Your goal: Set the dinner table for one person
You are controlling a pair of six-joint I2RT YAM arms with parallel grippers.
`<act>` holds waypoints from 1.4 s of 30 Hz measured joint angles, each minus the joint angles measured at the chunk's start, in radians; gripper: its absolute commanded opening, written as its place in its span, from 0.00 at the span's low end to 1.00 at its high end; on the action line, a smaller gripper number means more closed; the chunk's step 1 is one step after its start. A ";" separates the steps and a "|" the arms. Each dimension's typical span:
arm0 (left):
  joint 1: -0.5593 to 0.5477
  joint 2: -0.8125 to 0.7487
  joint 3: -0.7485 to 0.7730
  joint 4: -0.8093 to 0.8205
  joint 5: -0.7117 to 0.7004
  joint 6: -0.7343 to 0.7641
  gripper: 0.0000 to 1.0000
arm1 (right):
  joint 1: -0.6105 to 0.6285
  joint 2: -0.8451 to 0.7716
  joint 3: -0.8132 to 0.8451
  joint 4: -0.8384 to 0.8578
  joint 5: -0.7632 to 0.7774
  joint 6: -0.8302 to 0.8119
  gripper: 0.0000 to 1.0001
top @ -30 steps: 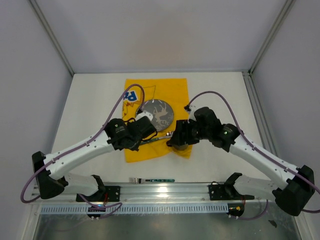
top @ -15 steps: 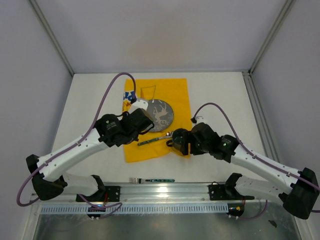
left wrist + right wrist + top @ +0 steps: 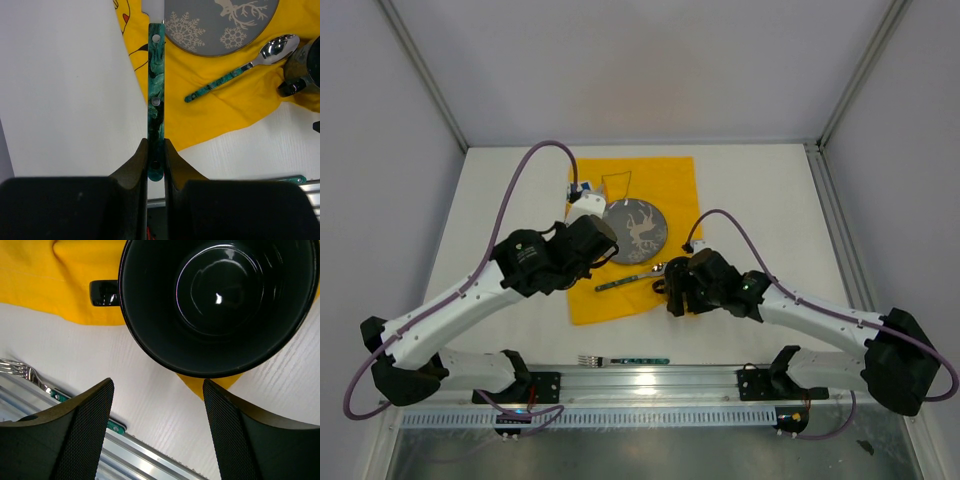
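Note:
My left gripper (image 3: 155, 145) is shut on the butt of a green-handled knife (image 3: 155, 95). The knife is held over the left edge of the yellow cloth (image 3: 225, 115), with its blade reaching beside the grey plate (image 3: 220, 25). A green-handled spoon (image 3: 240, 70) lies on the cloth below the plate (image 3: 638, 230). My right gripper (image 3: 157, 425) is open and empty, just near of a black mug (image 3: 215, 300). The mug stands upright on the cloth's near right corner. A fork (image 3: 625, 359) lies on the white dinner table (image 3: 750, 190) by the front rail.
An aluminium rail (image 3: 640, 380) runs along the table's near edge, with the fork (image 3: 20, 371) just beyond it. White walls enclose the back and sides. My left arm (image 3: 470, 295) crosses the near left of the table and my right arm (image 3: 820, 315) the near right.
My left gripper has risen with the knife, staying over the cloth's left side. My right gripper has come down close to the mug.

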 measured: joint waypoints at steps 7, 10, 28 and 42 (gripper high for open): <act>0.000 -0.001 0.008 -0.001 -0.008 -0.011 0.00 | 0.002 0.057 -0.015 0.074 -0.058 -0.031 0.76; 0.000 -0.006 0.022 0.000 -0.013 -0.014 0.00 | 0.002 0.102 -0.015 0.097 -0.070 -0.045 0.76; 0.000 -0.055 0.109 -0.055 -0.068 -0.023 0.00 | 0.002 0.269 0.163 -0.064 -0.076 -0.027 0.76; 0.000 -0.060 0.149 -0.079 -0.095 -0.009 0.00 | 0.002 0.244 0.228 -0.143 -0.076 0.007 0.76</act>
